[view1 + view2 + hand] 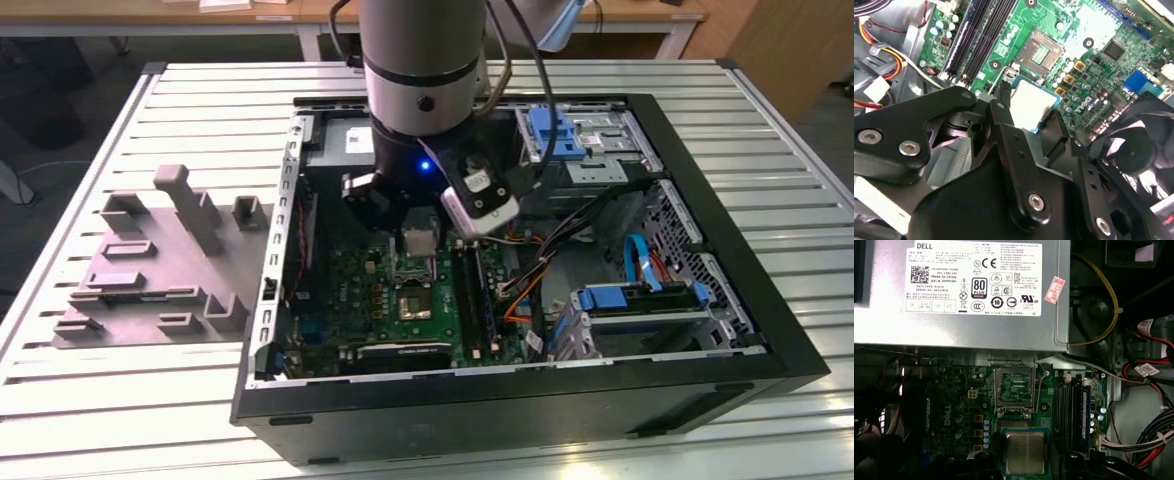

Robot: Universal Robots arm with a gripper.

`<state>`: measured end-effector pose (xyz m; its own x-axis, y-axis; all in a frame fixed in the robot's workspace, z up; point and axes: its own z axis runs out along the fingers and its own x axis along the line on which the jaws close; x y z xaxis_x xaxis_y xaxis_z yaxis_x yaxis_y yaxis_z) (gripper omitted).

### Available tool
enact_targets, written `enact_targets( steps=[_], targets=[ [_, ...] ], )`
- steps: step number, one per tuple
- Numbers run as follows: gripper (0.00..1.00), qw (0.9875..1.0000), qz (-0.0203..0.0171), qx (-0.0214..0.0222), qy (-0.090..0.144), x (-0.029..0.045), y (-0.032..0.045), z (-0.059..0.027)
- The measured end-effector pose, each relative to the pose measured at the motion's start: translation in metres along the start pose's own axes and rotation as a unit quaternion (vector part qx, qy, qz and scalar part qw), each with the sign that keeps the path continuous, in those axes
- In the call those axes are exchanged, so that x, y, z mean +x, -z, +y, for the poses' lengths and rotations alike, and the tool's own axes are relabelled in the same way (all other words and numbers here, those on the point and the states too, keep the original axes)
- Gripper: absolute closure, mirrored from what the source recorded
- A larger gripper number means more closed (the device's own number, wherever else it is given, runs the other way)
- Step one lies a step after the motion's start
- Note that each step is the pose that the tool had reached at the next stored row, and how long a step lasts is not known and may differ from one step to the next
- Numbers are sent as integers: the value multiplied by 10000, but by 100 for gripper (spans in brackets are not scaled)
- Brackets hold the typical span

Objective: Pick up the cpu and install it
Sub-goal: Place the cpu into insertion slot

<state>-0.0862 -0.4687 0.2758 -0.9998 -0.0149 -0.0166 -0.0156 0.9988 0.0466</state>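
The cpu, a small square chip with a pale metal top and a blue-green rim, hangs just above the green motherboard. My gripper is shut on it, one black finger on each of two opposite edges. In the exterior view the gripper reaches down into the open computer case with the pale chip at its tip. The open dark socket frame lies a short way from the cpu, towards the power supply. In the second wrist view the socket lies just beyond the chip.
A grey power-supply box borders the socket. Memory slots and bundled cables flank the gripper, with a black fan close by. Blue drive carriers fill the case's right. The grey moulded fixture stands on the slatted table.
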Motion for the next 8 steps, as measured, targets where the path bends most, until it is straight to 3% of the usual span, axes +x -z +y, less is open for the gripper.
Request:
enact_targets(
  steps=[8],
  targets=[
    [53, 10000, 0, 0, 1, 0, -19, -3]
  ],
)
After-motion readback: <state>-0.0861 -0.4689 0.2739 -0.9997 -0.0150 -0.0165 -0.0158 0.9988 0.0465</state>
